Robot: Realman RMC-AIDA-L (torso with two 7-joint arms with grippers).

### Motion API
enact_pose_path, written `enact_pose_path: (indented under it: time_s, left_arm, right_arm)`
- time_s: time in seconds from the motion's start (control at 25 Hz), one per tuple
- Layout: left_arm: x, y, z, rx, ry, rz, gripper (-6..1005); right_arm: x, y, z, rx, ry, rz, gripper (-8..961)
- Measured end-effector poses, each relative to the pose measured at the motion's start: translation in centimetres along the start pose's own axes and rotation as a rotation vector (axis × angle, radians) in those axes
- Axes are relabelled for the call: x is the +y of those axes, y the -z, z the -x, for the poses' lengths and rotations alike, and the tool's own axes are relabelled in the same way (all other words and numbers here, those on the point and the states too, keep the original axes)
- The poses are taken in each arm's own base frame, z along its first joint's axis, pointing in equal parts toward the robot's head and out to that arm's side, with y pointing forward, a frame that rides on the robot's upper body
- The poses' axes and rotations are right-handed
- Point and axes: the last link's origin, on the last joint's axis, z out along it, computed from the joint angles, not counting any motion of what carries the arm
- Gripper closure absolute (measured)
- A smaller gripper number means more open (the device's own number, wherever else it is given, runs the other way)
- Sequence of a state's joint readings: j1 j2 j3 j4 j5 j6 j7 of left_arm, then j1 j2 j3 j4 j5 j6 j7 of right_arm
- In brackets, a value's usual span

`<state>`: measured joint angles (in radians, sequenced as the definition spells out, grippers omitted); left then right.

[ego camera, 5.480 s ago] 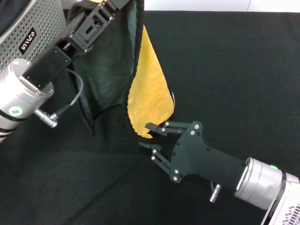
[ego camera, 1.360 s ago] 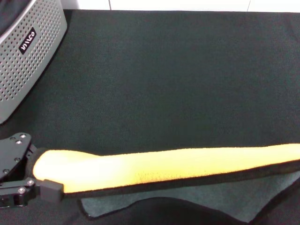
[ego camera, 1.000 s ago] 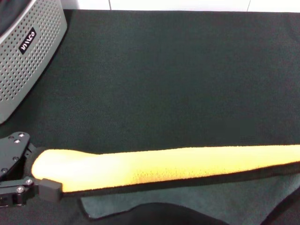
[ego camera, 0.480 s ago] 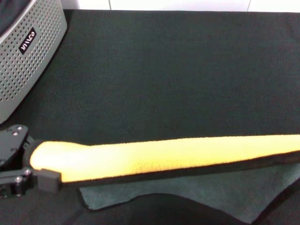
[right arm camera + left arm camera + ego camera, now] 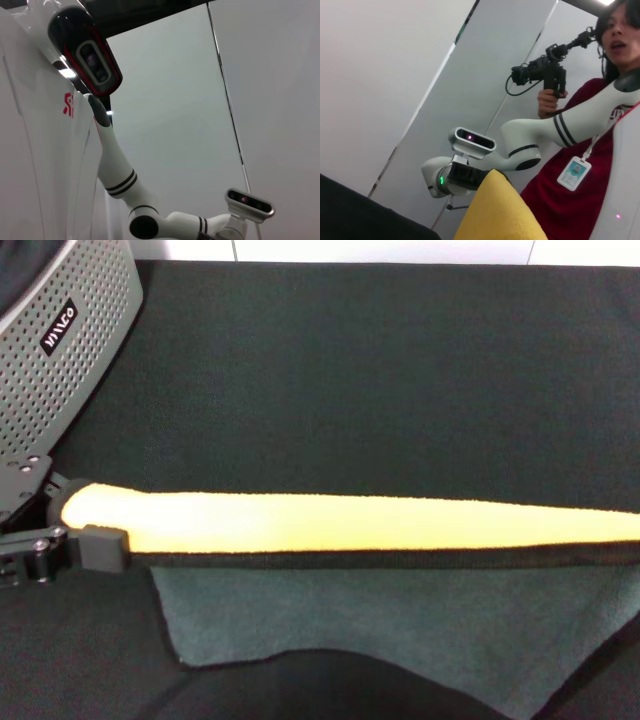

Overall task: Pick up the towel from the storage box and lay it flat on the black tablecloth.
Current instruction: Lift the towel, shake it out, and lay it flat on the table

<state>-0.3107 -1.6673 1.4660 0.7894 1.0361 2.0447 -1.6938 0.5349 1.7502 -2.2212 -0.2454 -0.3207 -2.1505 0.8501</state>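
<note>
From the head camera I see the towel point(image 5: 350, 530) stretched as a long yellow band across the near part of the black tablecloth point(image 5: 380, 380), running from the left edge of the view off the right edge. Its dark stitched edge runs along the near side of the yellow band, and below that the grey-green face hangs or lies toward me, ending in a rounded corner at lower left. I cannot tell whether that lower flap is touching the cloth.

My left tool point(image 5: 70, 535) is at the left edge of the view, its fingers clamped on the towel's left end, with the yellow fabric bulging out between them. The right tool is outside the head view, past where the towel runs off on the right, so I cannot tell its state.

The storage box point(image 5: 60, 350), grey and perforated with its small black label, sits at the far left corner of the surface, close to the towel's left end.

In the left wrist camera a yellow fold of the towel fills the lower middle, and a person in red holding a camera rig point(image 5: 545, 75) stands beyond.
</note>
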Motion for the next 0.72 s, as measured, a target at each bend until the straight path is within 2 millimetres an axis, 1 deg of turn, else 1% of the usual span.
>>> enact_pose_path:
  time_s: [0.32, 0.72]
  left_arm:
    - [-0.4, 0.1, 0.0, 0.003, 0.016, -0.008, 968]
    - [0.0, 0.2, 0.0, -0.001, 0.013, -0.003, 968]
  right_arm:
    - [-0.6, -0.2, 0.6, 0.007, -0.020, 0.013, 940]
    - [-0.4, -0.4, 1.3, 0.004, -0.041, 0.064, 939]
